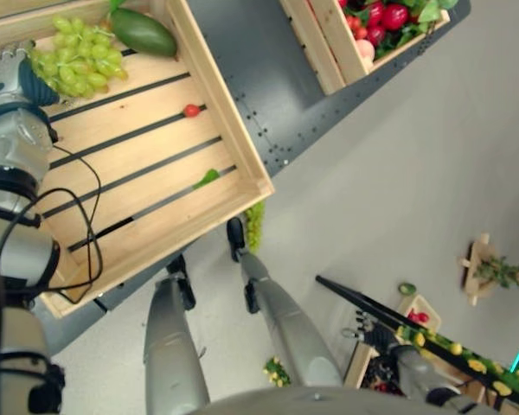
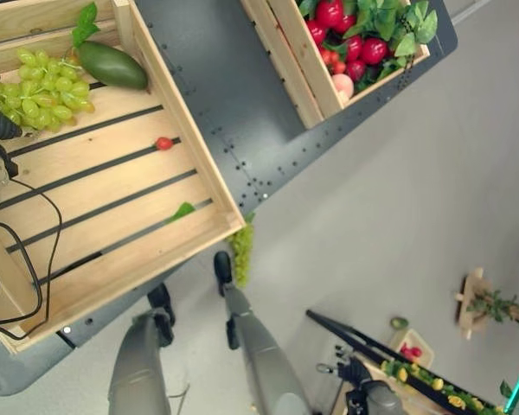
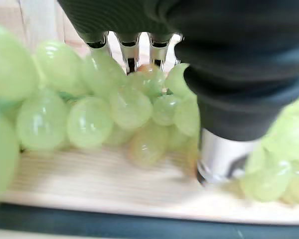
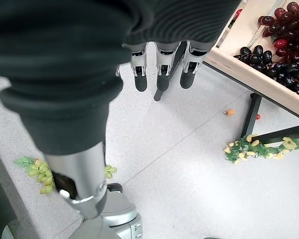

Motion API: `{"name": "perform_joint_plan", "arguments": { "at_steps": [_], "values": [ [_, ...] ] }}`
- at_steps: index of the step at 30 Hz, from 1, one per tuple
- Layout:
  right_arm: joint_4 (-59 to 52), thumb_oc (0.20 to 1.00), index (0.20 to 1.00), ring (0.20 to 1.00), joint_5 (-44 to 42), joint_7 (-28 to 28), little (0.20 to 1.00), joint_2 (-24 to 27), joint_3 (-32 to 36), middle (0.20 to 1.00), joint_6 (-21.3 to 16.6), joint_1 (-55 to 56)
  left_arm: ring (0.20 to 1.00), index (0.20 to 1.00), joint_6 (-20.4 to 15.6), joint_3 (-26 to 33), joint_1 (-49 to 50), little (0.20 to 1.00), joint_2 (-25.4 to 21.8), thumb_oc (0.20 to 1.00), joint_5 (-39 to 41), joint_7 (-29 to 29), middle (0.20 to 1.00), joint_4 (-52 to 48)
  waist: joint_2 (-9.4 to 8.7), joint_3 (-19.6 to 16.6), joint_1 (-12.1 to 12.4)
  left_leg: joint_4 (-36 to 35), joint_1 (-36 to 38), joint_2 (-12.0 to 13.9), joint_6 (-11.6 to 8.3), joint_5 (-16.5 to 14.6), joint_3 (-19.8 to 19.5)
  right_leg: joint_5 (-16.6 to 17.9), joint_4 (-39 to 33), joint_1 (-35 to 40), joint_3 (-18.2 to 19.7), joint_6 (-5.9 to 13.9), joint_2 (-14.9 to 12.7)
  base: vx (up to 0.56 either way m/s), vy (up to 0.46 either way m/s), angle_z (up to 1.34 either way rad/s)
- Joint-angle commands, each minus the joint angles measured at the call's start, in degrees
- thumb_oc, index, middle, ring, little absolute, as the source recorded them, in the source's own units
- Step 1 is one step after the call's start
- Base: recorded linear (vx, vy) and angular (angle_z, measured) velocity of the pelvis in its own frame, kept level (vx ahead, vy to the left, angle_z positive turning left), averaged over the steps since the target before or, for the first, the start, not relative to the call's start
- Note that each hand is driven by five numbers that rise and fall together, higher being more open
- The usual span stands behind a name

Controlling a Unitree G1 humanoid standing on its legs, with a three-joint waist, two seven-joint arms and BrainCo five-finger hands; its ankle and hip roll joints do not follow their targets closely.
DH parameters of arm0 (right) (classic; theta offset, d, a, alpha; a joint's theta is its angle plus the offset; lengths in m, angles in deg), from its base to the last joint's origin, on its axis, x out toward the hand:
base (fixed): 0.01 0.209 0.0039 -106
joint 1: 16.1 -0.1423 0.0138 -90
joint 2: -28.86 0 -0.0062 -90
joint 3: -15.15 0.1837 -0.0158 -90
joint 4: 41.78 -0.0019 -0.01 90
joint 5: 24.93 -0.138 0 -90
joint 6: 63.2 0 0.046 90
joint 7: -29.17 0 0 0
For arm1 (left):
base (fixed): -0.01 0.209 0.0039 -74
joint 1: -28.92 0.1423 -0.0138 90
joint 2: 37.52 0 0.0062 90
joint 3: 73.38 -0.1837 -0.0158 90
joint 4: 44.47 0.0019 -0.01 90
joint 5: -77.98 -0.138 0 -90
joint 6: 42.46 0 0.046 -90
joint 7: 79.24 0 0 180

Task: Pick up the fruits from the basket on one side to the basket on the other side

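In the near wooden crate [image 2: 86, 216] on the dark bench [image 2: 216, 104], my left hand [image 3: 139, 45] reaches into the green grapes [image 2: 43, 86], fingers straight against them, not yet curled round. The bunch looks soft, loose, easily bruised; I judge the stem best. My right hand [image 4: 162, 69] hangs relaxed over grey floor [image 4: 189, 149].

Lighting is bright, even and diffuse, without glare. The green grapes [image 3: 114, 114] appear blurred at close range. Around the wooden crate [image 1: 156, 173], shadows are faint.
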Motion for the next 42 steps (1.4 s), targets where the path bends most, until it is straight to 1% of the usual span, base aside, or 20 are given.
{"name": "perform_joint_plan", "arguments": {
  "at_steps": [1,2,3,6,7,8,11,12,13,14,15,16,17,25,30,33,34,36,38,42],
  "values": [
    [2.38,1.000,1.000,1.000,-1.96,-0.97,1.000,2.54,1.20,1.000,1.09,0.10,0.200,0.200,-0.50,-1.91,-2.01,0.200,-0.69,0.200,-0.39,0.71,0.200,0.90,1.73,1.82,-0.38,-13.02,6.97,-3.31,-0.97,4.64,-2.79,-3.73,2.84,4.70,-0.77,5.75,-2.08,-0.09,-0.058,-0.01],
    [2.38,1.000,1.000,1.000,-2.11,-0.99,1.000,2.59,1.25,1.000,1.06,-0.17,0.200,0.200,-0.52,-1.82,-1.87,0.200,-0.82,0.200,-0.39,0.73,0.200,1.03,1.09,2.03,-0.81,-13.37,6.24,-3.70,-0.77,7.10,-2.19,-2.44,2.88,3.84,-0.72,5.46,-2.61,0.00,0.000,0.00],
    [2.36,1.000,1.000,1.000,-2.22,-1.05,1.000,2.58,1.20,1.000,1.06,-0.07,0.200,0.200,-0.57,-1.95,-1.62,0.200,-0.80,0.200,-0.33,0.88,0.200,1.04,1.73,1.85,-0.38,-12.93,6.80,-3.32,-0.99,4.84,-2.90,-3.75,3.03,4.48,-0.81,5.69,-2.12,0.00,-0.034,0.03],
    [2.16,1.000,1.000,1.000,-2.30,-1.12,1.000,2.68,1.20,1.000,0.99,0.00,0.200,0.200,-0.64,-1.73,-1.11,0.200,-0.81,0.200,-0.19,0.90,0.200,0.86,1.78,1.97,-0.32,-12.72,6.61,-3.21,-0.97,4.77,-3.04,-3.81,3.17,4.29,-1.01,5.64,-1.94,0.00,-0.026,0.05],
    [2.18,1.000,1.000,1.000,-2.28,-1.13,1.000,2.74,1.24,1.000,0.99,-0.12,0.200,0.200,-0.59,-1.64,-0.93,0.200,-0.81,0.200,-0.30,0.92,0.200,0.92,1.11,2.21,-0.74,-13.16,5.92,-3.63,-0.77,7.23,-2.36,-2.49,3.12,3.49,-0.98,5.35,-2.46,-0.01,-0.025,0.06],
    [2.23,1.000,1.000,1.000,-2.25,-1.16,1.000,2.79,1.21,1.000,0.96,0.10,0.200,0.200,-0.66,-1.53,-0.57,0.200,-0.80,0.200,-0.22,1.02,0.200,0.65,1.79,2.17,-0.14,-12.64,6.50,-3.23,-0.94,4.87,-3.09,-3.80,3.35,4.16,-1.22,5.56,-1.84,-0.01,-0.016,0.03],
    [2.19,1.000,1.000,1.000,-2.48,-1.15,1.000,2.79,1.41,1.000,0.90,0.17,0.200,0.200,-0.74,-1.40,-0.17,0.200,-0.77,0.200,-0.34,0.96,0.200,0.22,1.87,2.27,-0.06,-12.53,6.40,-3.24,-0.90,4.87,-3.28,-3.88,3.65,3.95,-1.31,5.59,-1.83,-0.01,-0.015,-0.01],
    [2.06,1.000,1.000,1.000,-2.34,-1.16,1.000,2.78,1.45,1.000,0.84,0.28,0.200,0.200,-0.68,-1.28,-0.04,0.200,-0.73,0.200,-0.51,1.02,0.200,-0.43,1.33,2.52,-0.41,-12.83,5.61,-3.73,-0.67,7.27,-2.80,-2.67,3.82,3.07,-1.39,5.30,-2.41,0.00,0.000,0.00],
    [2.11,1.000,1.000,1.000,-2.35,-1.18,1.000,2.76,1.43,1.000,0.86,0.36,0.200,0.200,-0.68,-1.33,0.03,0.200,-0.70,0.200,-0.50,1.06,0.200,-0.44,1.95,2.29,-0.04,-12.60,6.31,-3.42,-0.90,5.00,-3.47,-3.97,3.89,3.78,-1.44,5.57,-1.90,-0.10,-0.068,0.01],
    [2.03,1.000,1.000,1.000,-2.36,-1.19,1.000,2.82,1.52,1.000,0.82,0.40,0.200,0.200,-0.72,-1.20,0.13,0.200,-0.69,0.200,-0.47,1.01,0.200,-0.66,1.36,2.58,-0.43,-12.83,5.60,-3.80,-0.69,7.33,-2.93,-2.71,3.91,3.04,-1.55,5.29,-2.47,-0.01,-0.020,0.03],
    [1.92,1.000,1.000,1.000,-2.46,-1.17,1.000,2.84,1.59,1.000,0.79,0.44,0.200,0.200,-0.77,-1.15,0.31,0.200,-0.55,0.200,-0.46,1.01,0.200,-0.91,1.38,2.58,-0.44,-12.83,5.55,-3.88,-0.70,7.35,-3.08,-2.76,3.97,3.00,-1.59,5.24,-2.49,-0.02,-0.026,0.06],
    [1.91,1.000,1.000,1.000,-2.39,-1.22,1.000,2.81,1.59,1.000,0.83,0.62,0.200,0.200,-0.73,-1.14,0.59,0.200,-0.23,0.200,-0.49,1.01,0.200,-1.27,2.09,2.37,-0.05,-12.61,6.28,-3.60,-0.94,5.10,-3.87,-4.13,4.19,3.65,-1.77,5.49,-2.02,-0.02,-0.018,0.07],
    [1.76,1.000,1.000,1.000,-2.29,-1.21,1.000,2.80,1.69,1.000,0.75,0.65,0.200,0.200,-0.80,-0.81,0.97,0.200,-0.14,0.200,-0.57,1.08,0.200,-1.78,1.52,2.62,-0.38,-12.98,5.66,-3.96,-0.70,7.38,-3.23,-2.86,4.16,2.95,-1.84,5.18,-2.59,-0.02,-0.014,0.04],
    [1.19,1.000,1.000,1.000,-1.75,-1.60,1.000,2.69,2.85,1.000,0.70,1.32,0.200,0.200,-0.81,5.16,9.32,0.200,1.45,0.200,-0.13,1.23,0.200,-11.12,2.16,2.99,0.56,-13.52,6.98,-4.36,-0.95,7.92,-3.57,-3.59,5.13,3.86,-2.78,4.83,-2.65,-0.03,-0.029,0.05],
    [0.00,1.000,1.000,1.000,-1.42,-2.23,1.000,2.12,5.56,1.000,-0.03,2.95,0.200,0.200,-1.02,16.63,25.77,0.200,3.72,0.200,-0.94,0.98,0.200,-27.77,3.46,4.13,2.82,-14.62,9.01,-5.41,-1.08,8.41,-4.77,-5.11,7.19,4.67,-4.13,4.13,-2.93,-0.02,-0.048,0.13],
    [-0.92,1.000,1.000,1.000,-0.53,-2.65,1.000,2.18,7.09,1.000,-0.34,3.66,0.200,0.200,-1.41,21.63,35.53,0.200,6.19,0.200,-2.20,1.84,0.200,-33.69,3.83,4.99,3.79,-15.07,10.05,-5.95,-1.35,8.85,-5.21,-5.73,7.41,5.52,-4.70,3.53,-3.16,-0.04,-0.052,0.19],
    [-1.03,1.000,1.000,1.000,0.23,-3.12,1.000,2.17,7.75,1.000,-0.52,3.60,0.200,0.200,-2.17,23.32,41.51,0.200,8.10,0.200,-2.80,2.21,0.200,-34.21,4.05,5.46,4.49,-15.48,10.61,-6.09,-1.55,9.41,-5.40,-6.02,7.38,6.05,-5.30,3.16,-3.27,-0.05,-0.055,0.27],
    [-0.99,1.000,1.000,1.000,0.43,-3.24,1.000,2.37,7.93,1.000,-0.55,3.58,0.200,0.200,-2.35,24.11,43.04,0.200,8.96,0.200,-2.75,2.42,0.200,-34.45,4.14,5.53,4.58,-15.63,10.74,-6.16,-1.56,9.56,-5.46,-6.12,7.34,6.19,-5.46,3.04,-3.26,-0.03,-0.033,0.15],
    [-0.85,1.000,1.000,1.000,0.98,-3.65,1.000,2.66,8.04,1.000,-0.82,2.92,0.200,0.200,-3.06,23.34,44.65,0.200,11.80,0.200,-2.41,2.17,0.200,-29.53,4.27,5.62,4.75,-16.18,11.27,-6.24,-1.75,10.18,-5.59,-6.28,7.59,6.44,-5.67,2.77,-3.12,-0.02,-0.027,0.06],
    [-1.80,1.000,1.000,1.000,1.28,-4.29,1.000,3.19,9.25,1.000,-1.11,3.72,0.200,0.200,-4.38,23.44,50.07,0.200,14.52,0.200,-1.20,3.78,0.200,-32.76,5.20,5.72,5.47,-16.37,11.81,-6.42,-1.89,10.84,-6.46,-7.24,9.45,6.35,-6.39,2.24,-2.87,-0.02,-0.056,0.01]
  ]
}}
